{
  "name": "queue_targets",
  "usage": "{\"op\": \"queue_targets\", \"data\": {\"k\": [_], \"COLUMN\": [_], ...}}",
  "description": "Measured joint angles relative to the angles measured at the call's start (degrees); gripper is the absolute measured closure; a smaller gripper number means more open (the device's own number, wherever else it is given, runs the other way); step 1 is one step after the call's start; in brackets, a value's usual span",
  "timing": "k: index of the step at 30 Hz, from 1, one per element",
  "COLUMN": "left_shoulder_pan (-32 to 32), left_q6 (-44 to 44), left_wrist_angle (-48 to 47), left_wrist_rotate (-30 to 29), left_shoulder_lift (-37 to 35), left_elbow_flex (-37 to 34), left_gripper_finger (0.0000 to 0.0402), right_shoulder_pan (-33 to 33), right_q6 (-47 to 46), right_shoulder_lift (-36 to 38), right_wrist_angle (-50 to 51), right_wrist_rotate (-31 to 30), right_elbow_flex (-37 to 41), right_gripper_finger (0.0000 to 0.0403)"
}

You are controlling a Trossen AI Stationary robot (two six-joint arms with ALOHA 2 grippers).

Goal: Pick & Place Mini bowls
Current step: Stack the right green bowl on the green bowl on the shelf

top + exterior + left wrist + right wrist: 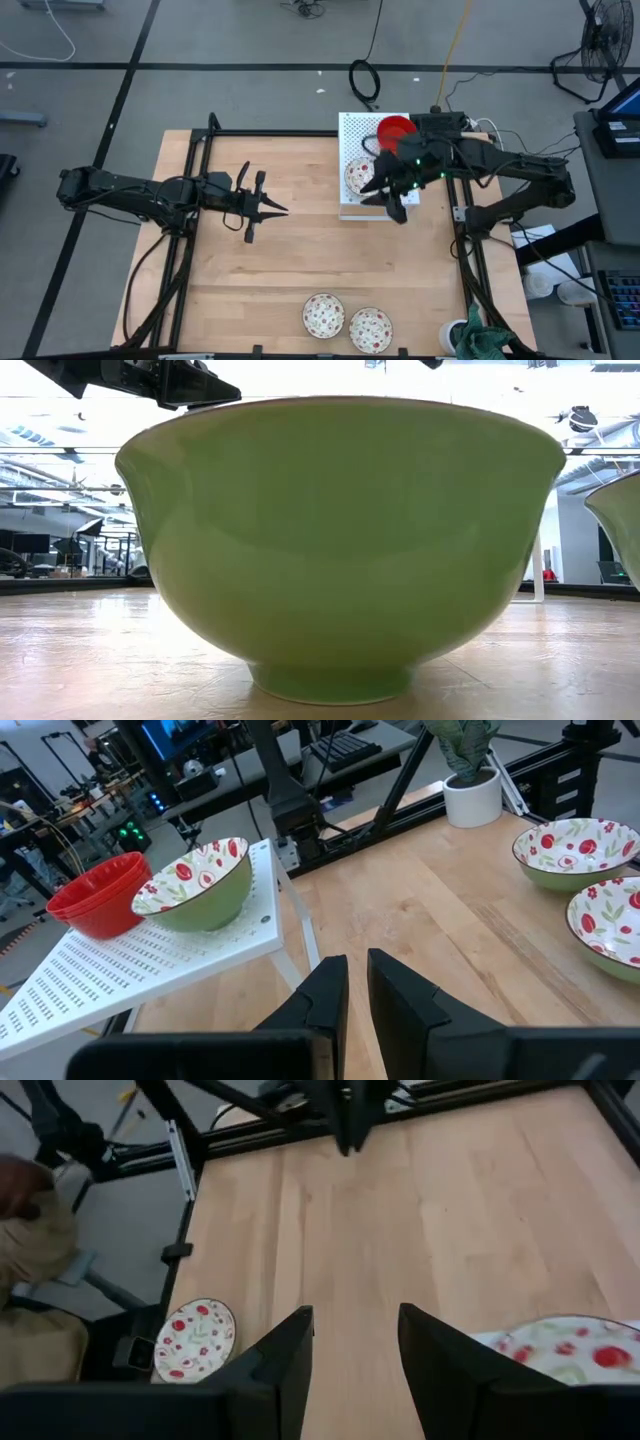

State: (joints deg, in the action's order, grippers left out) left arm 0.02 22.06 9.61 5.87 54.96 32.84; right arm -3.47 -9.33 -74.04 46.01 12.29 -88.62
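Red-speckled white mini bowls (pixel 347 322), green outside, sit at the table's near edge; another (pixel 360 176) shares the perforated board (pixel 352 203) with stacked red bowls (pixel 395 131). Right gripper (pixel 395 205) is parted, empty; left gripper (pixel 270 209) nearly together.

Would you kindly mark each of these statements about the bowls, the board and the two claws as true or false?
1. A stack of red bowls sits on the white perforated board. True.
2. Two floral bowls sit near the table's front edge. True.
3. The left claw grips a floral bowl. False: it is shut on nothing, above bare wood.
4. The right claw is over the table's left half. False: it hangs by the board's front edge, on the right side.
5. A floral bowl on the board stands beside the red ones. True.
6. The right claw holds a red bowl. False: its jaws are apart and empty.
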Motion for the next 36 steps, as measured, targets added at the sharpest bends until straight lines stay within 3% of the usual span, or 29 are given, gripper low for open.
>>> {"op": "queue_targets", "data": {"k": [4,17,27,32,36], "left_shoulder_pan": [0.0,0.0,0.0,0.0,0.0], "left_q6": [0.0,0.0,0.0,0.0,0.0], "left_wrist_angle": [0.0,0.0,0.0,0.0,0.0], "left_wrist_rotate": [0.0,0.0,0.0,0.0,0.0], "left_shoulder_lift": [0.0,0.0,0.0,0.0,0.0], "left_elbow_flex": [0.0,0.0,0.0,0.0,0.0], "left_gripper_finger": [0.0353,0.0353,0.0353,0.0353,0.0353], "right_shoulder_pan": [5.1,17.9,23.8,28.1,31.1], "right_q6": [0.1,-0.5,-0.6,-2.4,-2.5], "right_shoulder_lift": [0.0,-0.8,-1.9,-6.0,-12.0], "right_wrist_angle": [-0.6,-0.2,-1.9,-2.2,-1.9], "right_wrist_rotate": [-3.5,-3.3,-3.9,-9.1,-9.3], "right_elbow_flex": [0.0,0.1,0.1,0.1,0.1], "right_gripper_finger": [0.0268,0.0268,0.0268,0.0262,0.0236]}}
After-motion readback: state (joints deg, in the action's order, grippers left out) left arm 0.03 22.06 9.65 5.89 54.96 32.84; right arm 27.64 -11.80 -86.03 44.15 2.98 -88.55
